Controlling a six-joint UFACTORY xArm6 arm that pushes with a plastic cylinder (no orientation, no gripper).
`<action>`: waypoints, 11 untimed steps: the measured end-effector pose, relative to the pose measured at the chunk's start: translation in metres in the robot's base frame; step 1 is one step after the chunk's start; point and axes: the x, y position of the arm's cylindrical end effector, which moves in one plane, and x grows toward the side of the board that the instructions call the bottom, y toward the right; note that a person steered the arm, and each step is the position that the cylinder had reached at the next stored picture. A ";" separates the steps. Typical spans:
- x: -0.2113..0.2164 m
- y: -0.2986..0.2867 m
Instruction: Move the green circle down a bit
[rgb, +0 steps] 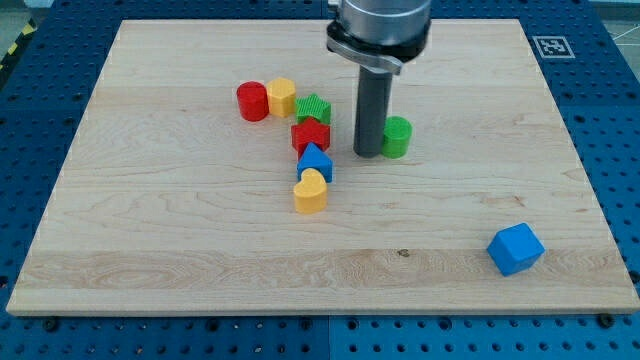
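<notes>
The green circle (398, 137) stands on the wooden board (150, 220) a little right of the middle, in the upper half. My tip (367, 152) is down on the board right against the green circle's left side, touching or nearly touching it. The rod partly hides the circle's left edge.
A cluster lies left of the tip: red circle (252, 101), yellow block (282, 96), green star-like block (314, 109), red block (311, 135), blue block (314, 160), yellow heart (311, 191). A blue cube-like block (516, 248) sits at the lower right.
</notes>
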 end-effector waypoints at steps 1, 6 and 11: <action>0.026 0.016; -0.075 0.031; 0.009 0.062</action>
